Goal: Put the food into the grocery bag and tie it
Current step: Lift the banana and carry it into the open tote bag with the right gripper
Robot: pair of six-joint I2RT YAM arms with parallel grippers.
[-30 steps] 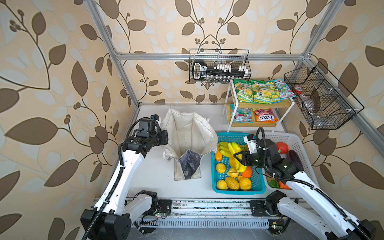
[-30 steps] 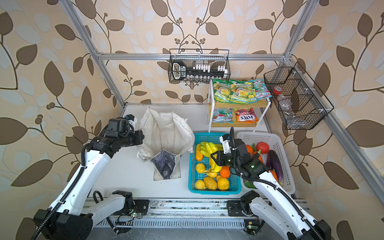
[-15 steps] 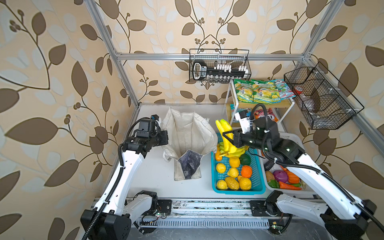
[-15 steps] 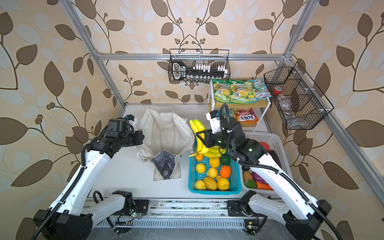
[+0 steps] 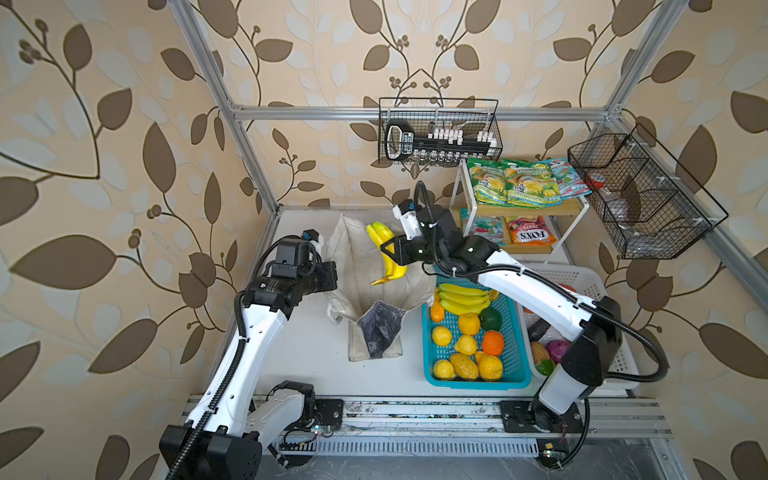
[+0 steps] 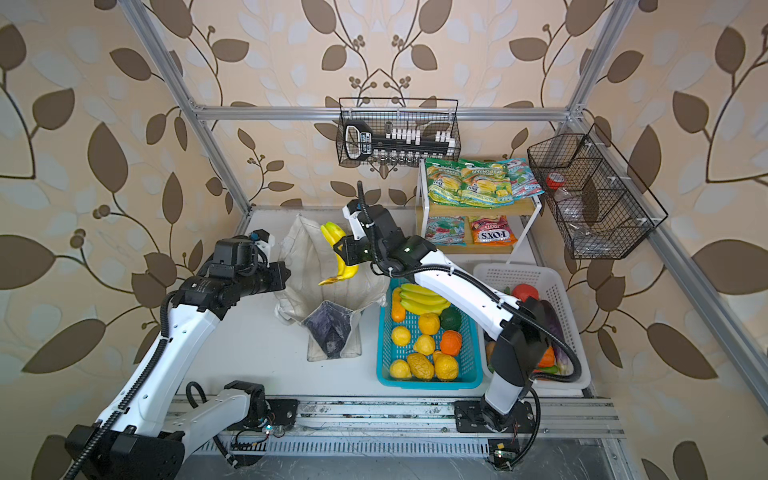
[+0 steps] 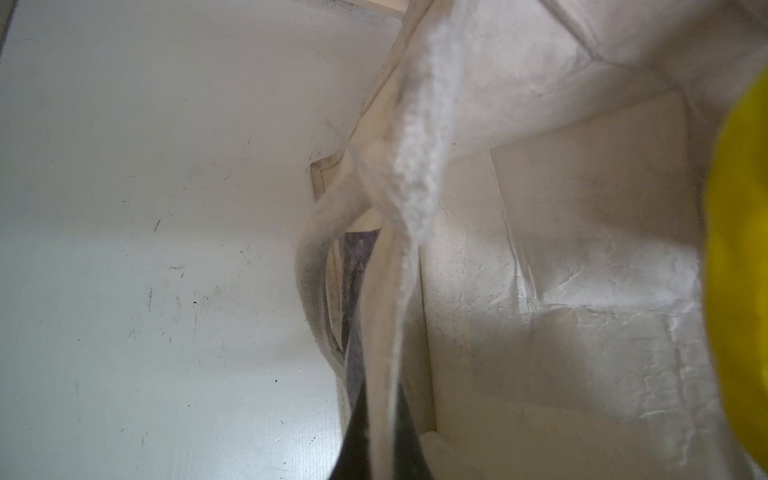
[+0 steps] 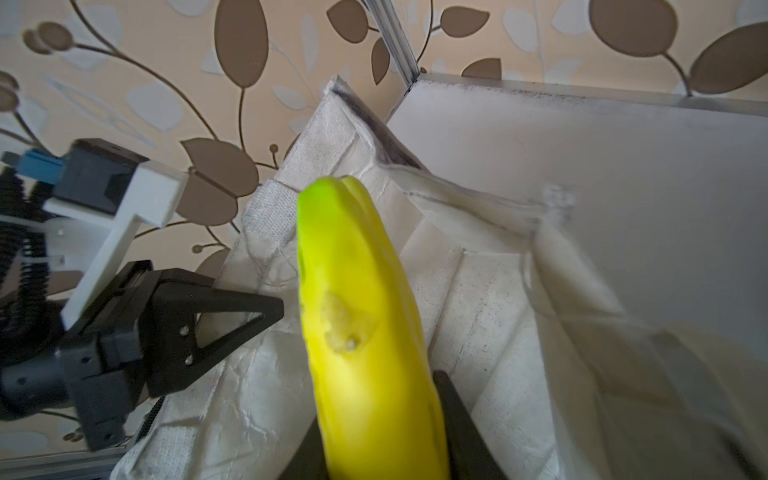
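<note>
The off-white grocery bag (image 5: 361,266) (image 6: 311,270) stands open at the middle of the table, its dark marbled print (image 5: 378,332) facing forward. My left gripper (image 5: 332,277) (image 7: 384,449) is shut on the bag's white handle (image 7: 390,332) at its left rim. My right gripper (image 5: 390,249) (image 8: 382,436) is shut on a yellow banana bunch (image 5: 384,255) (image 8: 365,332), which hangs just above the bag's open mouth. More food lies in the blue basket: a second banana bunch (image 5: 463,297) and an orange (image 5: 492,343). Green and yellow snack packets (image 5: 519,187) lie on the shelf.
The blue basket (image 5: 517,374) sits right of the bag, and a white basket (image 5: 582,278) of vegetables is further right, under my right arm. A white two-tier shelf (image 5: 577,208) stands at the back right. Black wire baskets (image 5: 436,133) (image 5: 648,199) hang on the walls.
My right arm has lifted the banana bunch out of the blue basket and carried it left and back, to above the bag. The left arm has stayed still, holding the handle.
</note>
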